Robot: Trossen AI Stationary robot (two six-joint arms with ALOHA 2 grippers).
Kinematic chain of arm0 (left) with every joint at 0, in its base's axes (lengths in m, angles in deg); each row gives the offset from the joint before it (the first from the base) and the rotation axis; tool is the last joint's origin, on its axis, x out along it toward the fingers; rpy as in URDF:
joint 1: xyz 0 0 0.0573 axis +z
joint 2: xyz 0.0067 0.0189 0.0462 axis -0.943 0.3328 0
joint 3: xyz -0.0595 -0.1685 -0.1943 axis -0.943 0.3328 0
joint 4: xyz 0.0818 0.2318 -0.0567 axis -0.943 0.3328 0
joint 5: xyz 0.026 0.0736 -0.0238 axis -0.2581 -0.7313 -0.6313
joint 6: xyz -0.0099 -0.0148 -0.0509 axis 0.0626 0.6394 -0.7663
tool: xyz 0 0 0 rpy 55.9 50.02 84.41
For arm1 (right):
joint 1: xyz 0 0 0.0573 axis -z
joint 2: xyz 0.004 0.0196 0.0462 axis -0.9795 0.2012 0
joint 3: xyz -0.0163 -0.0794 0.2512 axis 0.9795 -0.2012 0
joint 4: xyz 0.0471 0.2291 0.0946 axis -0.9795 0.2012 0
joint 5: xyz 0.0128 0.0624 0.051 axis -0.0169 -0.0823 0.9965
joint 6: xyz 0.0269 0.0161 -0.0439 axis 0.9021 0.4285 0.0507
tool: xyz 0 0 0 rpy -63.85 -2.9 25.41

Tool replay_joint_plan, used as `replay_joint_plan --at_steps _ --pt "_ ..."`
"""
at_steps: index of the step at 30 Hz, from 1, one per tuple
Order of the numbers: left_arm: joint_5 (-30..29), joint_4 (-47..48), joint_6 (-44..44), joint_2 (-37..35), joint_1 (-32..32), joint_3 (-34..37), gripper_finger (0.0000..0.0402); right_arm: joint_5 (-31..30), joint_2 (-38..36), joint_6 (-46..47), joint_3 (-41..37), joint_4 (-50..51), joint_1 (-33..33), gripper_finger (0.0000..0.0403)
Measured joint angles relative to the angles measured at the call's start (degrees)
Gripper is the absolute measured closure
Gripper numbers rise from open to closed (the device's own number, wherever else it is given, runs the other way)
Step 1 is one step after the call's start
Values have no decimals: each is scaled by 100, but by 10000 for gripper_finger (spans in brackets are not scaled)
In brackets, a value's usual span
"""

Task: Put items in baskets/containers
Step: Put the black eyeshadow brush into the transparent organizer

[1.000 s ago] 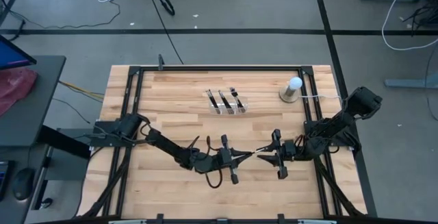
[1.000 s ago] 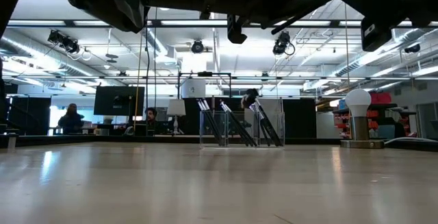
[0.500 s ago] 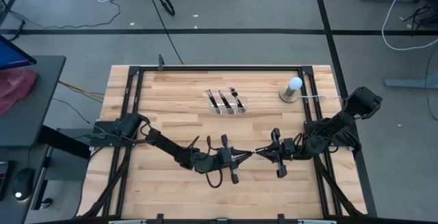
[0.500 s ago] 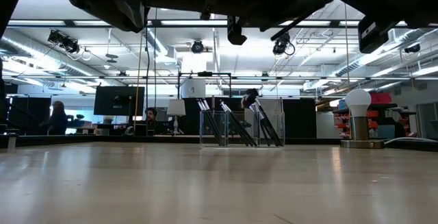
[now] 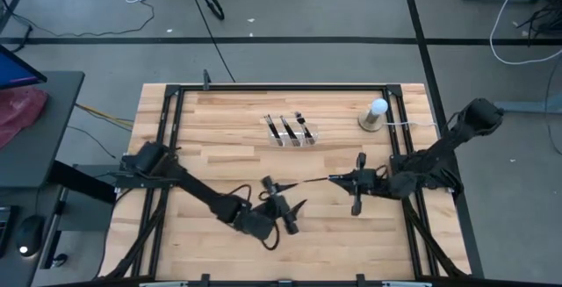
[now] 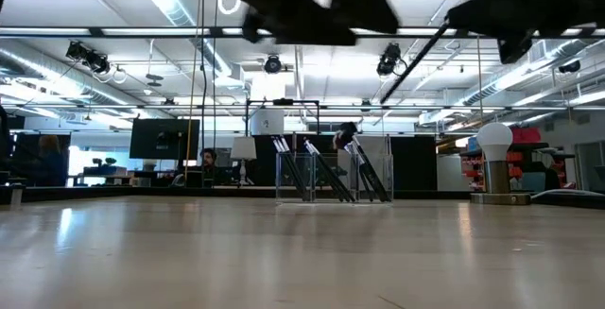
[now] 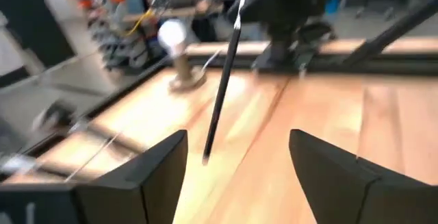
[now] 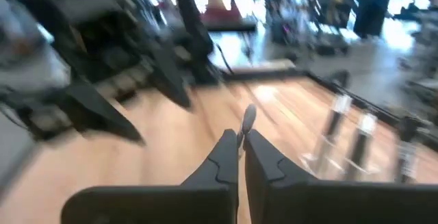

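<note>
High view: the brush [image 5: 307, 182] hangs in the air a little below frame centre, a thin dark line running out leftward from my right gripper [image 5: 334, 179]. That gripper is pinched fully shut on the brush's end; in the right wrist view the handle shows only as a sliver between the closed fingers [image 8: 222, 159], its pale tip sticking up above them.

The tray [image 5: 292, 134] sits above centre, well apart from the brush, with three brushes already standing in it.

Risks, as I judge them: I grip the brush by one end only, so it could swivel in the pinch as I swing toward the tray and meet the compartment at a bad angle, or catch the rim or the standing brushes and tip them. It could also slip out altogether. The lamp [image 5: 375, 116] stands just right of the tray, and my right arm could clip it on the way.

My right arm reaches in from the right edge, stretched low and leftward. My left gripper [image 5: 285, 210] is below centre, jaws spread wide and empty; in the left wrist view the brush passes beyond the open fingers [image 7: 157, 166], untouched. That arm comes in from the left edge.
</note>
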Motion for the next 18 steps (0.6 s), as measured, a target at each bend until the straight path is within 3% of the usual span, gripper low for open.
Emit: replay_joint_plan --at_steps 5,8,13,18 --pt "-157 2318 -2081 -363 -191 -2 140 191 -455 690 1337 3828 659 402" --pt "48 3321 -3396 -329 -128 125 153 612 -414 770 2121 5382 1232 403" --pt "418 3098 -4594 -251 53 826 173 1385 -304 43 3050 6452 2281 403" --pt "343 2077 -4813 -256 167 1411 185 2358 -159 -548 3594 6865 3246 403"
